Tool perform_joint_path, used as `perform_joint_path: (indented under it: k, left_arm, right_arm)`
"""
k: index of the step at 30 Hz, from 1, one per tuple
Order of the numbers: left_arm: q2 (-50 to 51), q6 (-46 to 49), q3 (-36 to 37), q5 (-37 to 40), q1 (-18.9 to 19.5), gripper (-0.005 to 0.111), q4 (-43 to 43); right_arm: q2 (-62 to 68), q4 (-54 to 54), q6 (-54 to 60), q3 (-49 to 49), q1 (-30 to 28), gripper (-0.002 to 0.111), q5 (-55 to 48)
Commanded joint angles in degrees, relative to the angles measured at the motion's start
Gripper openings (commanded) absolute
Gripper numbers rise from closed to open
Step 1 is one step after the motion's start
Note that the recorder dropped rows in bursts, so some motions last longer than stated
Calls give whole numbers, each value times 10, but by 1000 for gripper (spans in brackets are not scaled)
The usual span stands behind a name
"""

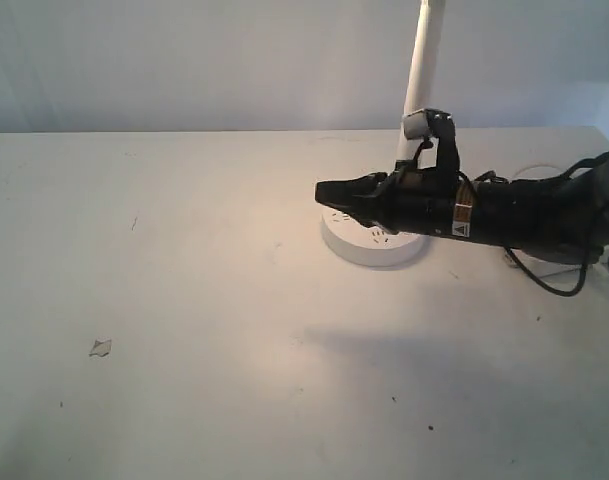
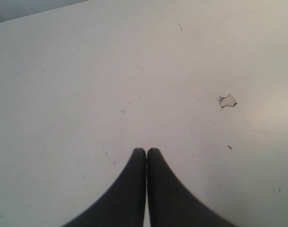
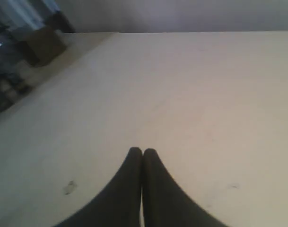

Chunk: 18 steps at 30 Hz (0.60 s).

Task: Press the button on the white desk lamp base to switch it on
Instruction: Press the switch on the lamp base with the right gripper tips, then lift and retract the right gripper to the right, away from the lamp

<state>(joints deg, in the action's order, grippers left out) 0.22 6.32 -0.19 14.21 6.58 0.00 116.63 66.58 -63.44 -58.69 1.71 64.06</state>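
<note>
The white desk lamp base is a round white disc at the back right of the table, with its slim white pole rising behind it. Warm light falls on the table in front of it. My right gripper is shut and empty, reaching from the right above the base's top, its tip over the base's left edge. The arm hides most of the top and the button. In the right wrist view the shut right gripper points over bare table. My left gripper is shut over bare table, out of the exterior view.
A small scrap lies on the white table at the front left; the scrap also shows in the left wrist view. Black cable trails by the right arm. Dark clutter lies beyond the table's edge.
</note>
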Motion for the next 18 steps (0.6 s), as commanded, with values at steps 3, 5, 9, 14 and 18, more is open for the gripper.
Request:
perform_joint_path:
  k: [3, 5, 9, 14, 18]
  left_arm:
    - [-2, -1, 2, -1, 1, 0, -3]
    - [-2, -1, 2, -1, 1, 0, -3]
    - [-2, -1, 2, -1, 1, 0, -3]
    - [-2, -1, 2, -1, 1, 0, -3]
    - [-2, -1, 2, -1, 1, 0, -3]
  right_arm:
    - [-18, 220, -67, 1, 4, 0, 59]
    - [-26, 296, -115, 1, 5, 0, 59]
    - [-37, 334, -292, 10, 5, 0, 59]
    - [-79, 334, -331, 31, 6, 0, 59]
    - [-151, 334, -330, 57, 6, 0, 59]
